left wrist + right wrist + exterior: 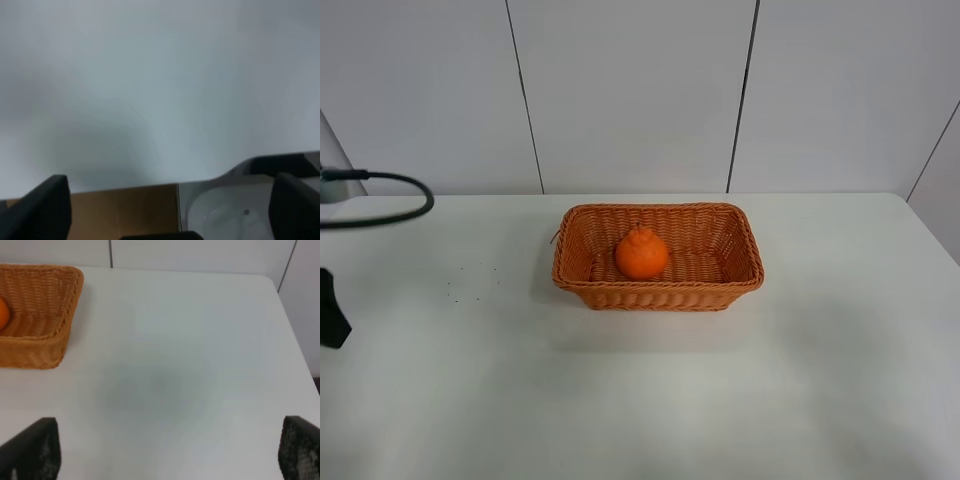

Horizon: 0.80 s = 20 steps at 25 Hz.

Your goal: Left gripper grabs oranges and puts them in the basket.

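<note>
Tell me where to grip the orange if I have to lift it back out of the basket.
Come straight down from above. The orange sits upright, knob up, near the middle of the basket, whose flared walls block any side approach. Close the fingers across its widest part, below the knob, probably along the basket's long axis, where there is most room either side.

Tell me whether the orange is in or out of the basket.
In. The orange sits inside the basket, its woven walls ringing it, stem knob upward.
</note>
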Each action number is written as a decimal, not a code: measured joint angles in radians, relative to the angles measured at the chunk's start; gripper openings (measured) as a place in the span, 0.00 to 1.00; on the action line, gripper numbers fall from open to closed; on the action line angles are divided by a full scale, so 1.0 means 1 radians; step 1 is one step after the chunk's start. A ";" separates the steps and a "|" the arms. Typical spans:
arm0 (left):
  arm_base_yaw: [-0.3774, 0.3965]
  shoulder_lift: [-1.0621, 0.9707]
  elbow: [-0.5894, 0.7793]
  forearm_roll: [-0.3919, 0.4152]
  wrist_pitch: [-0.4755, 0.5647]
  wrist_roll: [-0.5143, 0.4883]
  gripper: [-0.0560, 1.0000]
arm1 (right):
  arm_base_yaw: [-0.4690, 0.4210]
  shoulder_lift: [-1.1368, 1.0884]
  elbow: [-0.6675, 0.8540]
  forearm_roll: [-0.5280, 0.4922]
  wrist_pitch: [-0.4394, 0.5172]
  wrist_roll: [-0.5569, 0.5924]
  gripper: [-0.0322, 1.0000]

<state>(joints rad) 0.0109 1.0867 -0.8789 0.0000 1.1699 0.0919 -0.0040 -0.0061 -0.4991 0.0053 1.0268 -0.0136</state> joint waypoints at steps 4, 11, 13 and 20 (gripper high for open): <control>0.000 -0.207 0.184 0.000 -0.064 -0.006 0.90 | 0.000 0.000 0.000 0.000 0.000 0.000 0.70; 0.000 -0.581 0.382 0.000 -0.110 -0.047 0.90 | 0.000 0.000 0.000 0.000 0.000 0.000 0.70; 0.000 -0.661 0.385 0.000 -0.114 -0.047 0.90 | 0.000 0.000 0.000 0.000 0.000 0.000 0.70; 0.000 -0.892 0.385 0.000 -0.117 -0.050 0.89 | 0.000 0.000 0.000 0.000 0.000 0.000 0.70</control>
<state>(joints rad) 0.0109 0.1949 -0.4937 0.0000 1.0531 0.0422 -0.0040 -0.0061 -0.4991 0.0053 1.0268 -0.0136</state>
